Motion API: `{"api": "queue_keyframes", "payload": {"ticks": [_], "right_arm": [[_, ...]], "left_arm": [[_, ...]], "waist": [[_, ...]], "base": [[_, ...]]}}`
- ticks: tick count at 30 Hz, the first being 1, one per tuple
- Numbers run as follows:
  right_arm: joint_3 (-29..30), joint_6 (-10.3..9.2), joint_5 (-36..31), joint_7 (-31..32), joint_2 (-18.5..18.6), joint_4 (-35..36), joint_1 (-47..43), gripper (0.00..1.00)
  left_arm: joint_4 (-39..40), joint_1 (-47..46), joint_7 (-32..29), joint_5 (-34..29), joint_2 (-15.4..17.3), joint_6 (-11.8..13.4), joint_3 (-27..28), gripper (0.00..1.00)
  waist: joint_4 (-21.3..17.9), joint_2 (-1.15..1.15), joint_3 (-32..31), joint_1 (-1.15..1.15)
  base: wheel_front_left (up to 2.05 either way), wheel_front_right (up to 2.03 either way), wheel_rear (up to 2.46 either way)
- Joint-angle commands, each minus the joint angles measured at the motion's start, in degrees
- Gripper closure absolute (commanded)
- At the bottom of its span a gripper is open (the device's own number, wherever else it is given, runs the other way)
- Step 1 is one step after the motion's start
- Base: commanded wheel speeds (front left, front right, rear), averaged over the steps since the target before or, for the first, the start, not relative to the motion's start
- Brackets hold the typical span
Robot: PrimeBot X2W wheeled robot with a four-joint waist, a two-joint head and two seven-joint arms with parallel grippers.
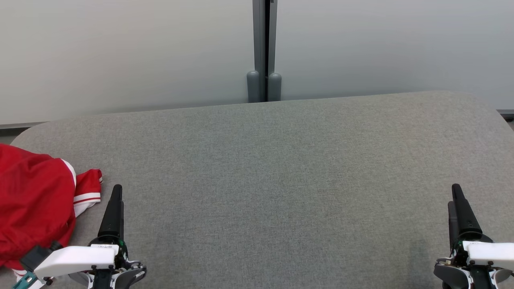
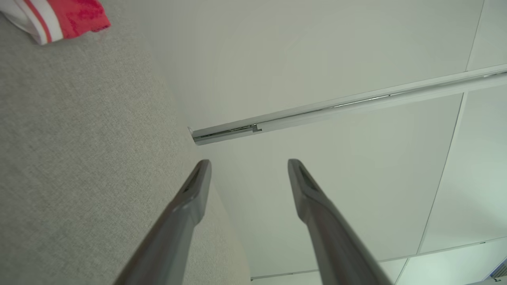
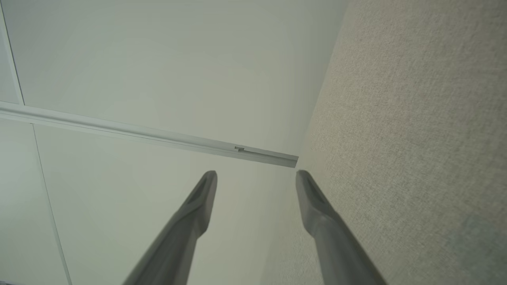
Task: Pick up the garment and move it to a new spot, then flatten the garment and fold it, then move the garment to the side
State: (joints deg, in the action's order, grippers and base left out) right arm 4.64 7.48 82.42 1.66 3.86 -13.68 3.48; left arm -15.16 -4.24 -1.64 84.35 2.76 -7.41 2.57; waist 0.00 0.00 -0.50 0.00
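At the left end of a grey fabric tabletop [image 1: 281, 168], a crumpled red garment [image 1: 34, 200] with white-striped trim lies in a heap, just beside the robot's left gripper [image 1: 116, 192]. The right gripper [image 1: 453, 194] waits well apart at the opposite end. Both grippers stand with jaws wide, holding nothing, before a pale wall [image 1: 120, 52].

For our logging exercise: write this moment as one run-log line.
garment: crumpled, not folded, table's left end | left gripper: open, empty | right gripper: open, empty
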Motion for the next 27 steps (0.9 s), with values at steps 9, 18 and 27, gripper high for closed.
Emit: {"api": "queue_keyframes", "payload": {"ticks": [9,18,27], "right_arm": [[-0.70,0.01,-13.48,-2.73,1.20,3.19,-0.09,0.00],[-1.88,0.01,-22.63,-3.88,1.71,4.80,-1.13,0.00],[-3.15,0.02,-28.48,-4.64,2.39,5.58,-1.60,0.00]], "left_arm": [[3.19,-1.84,2.60,-12.72,1.08,-0.04,-1.38,0.00],[3.64,-1.53,4.53,-23.26,1.59,-0.05,-2.41,0.00],[3.43,-1.47,6.09,-30.52,1.76,-0.05,-3.32,0.00]], "waist": [[-0.13,0.00,-0.53,0.00],[-0.26,0.00,-0.98,0.00],[-0.34,0.00,-1.32,0.00]], "base": [[0.00,0.00,0.00],[0.00,0.00,0.00],[0.00,0.00,0.00]]}}
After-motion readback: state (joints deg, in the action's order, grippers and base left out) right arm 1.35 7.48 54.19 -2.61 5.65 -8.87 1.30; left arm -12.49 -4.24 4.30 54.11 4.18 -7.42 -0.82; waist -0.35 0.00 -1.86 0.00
